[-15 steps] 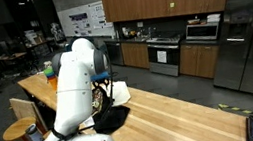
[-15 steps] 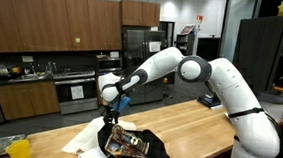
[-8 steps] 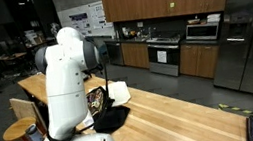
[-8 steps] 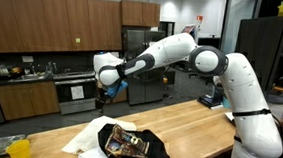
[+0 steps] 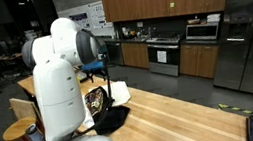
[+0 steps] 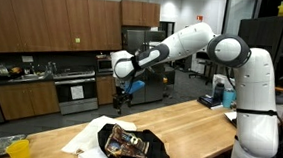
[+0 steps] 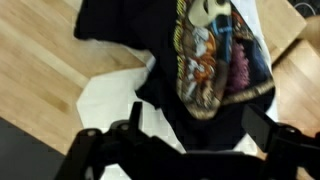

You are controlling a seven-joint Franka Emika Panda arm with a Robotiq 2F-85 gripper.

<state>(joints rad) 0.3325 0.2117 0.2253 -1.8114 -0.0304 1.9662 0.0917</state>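
I have the gripper (image 6: 122,96) hanging in the air above the wooden table (image 6: 194,121). Its jaws are spread as wide as they go, with nothing between them. In the wrist view its 2 fingers (image 7: 88,150) frame the bottom edge, and the black printed T-shirt (image 7: 215,55) lies straight below. It is crumpled on the table, print side up, resting on a white cloth (image 7: 108,100) that sticks out from under it on several sides. In an exterior view the T-shirt (image 6: 132,142) sits near the table's end, well apart from the raised gripper.
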